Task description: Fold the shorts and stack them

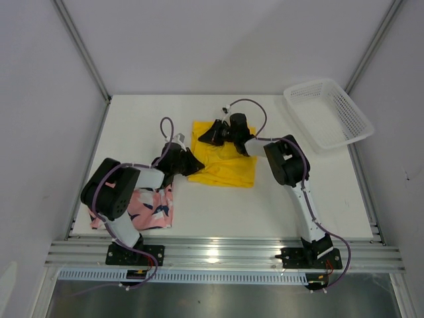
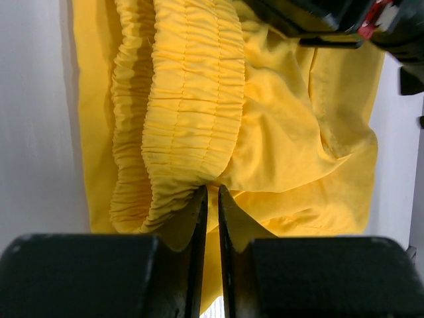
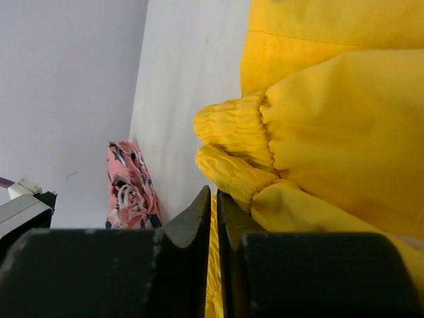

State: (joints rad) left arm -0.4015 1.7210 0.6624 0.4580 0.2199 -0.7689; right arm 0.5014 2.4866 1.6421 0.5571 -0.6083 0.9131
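Observation:
The yellow shorts (image 1: 228, 165) lie rumpled at the middle of the table (image 1: 218, 212). My left gripper (image 1: 196, 166) is at their left edge. In the left wrist view its jaws (image 2: 211, 193) are pinched on yellow fabric just below the gathered waistband (image 2: 189, 99). My right gripper (image 1: 209, 136) is at the shorts' far left corner. In the right wrist view it (image 3: 213, 196) is shut on a fold of the yellow shorts (image 3: 324, 132) beside the elastic. The pink printed shorts (image 1: 151, 206) lie folded at the near left, partly under my left arm, and also show as a pink bundle (image 3: 130, 189).
A white mesh basket (image 1: 327, 112) stands at the back right corner of the table. Metal rails run along the near edge, and grey walls close in both sides. My right arm's gripper body (image 2: 331, 20) shows at the top of the left wrist view.

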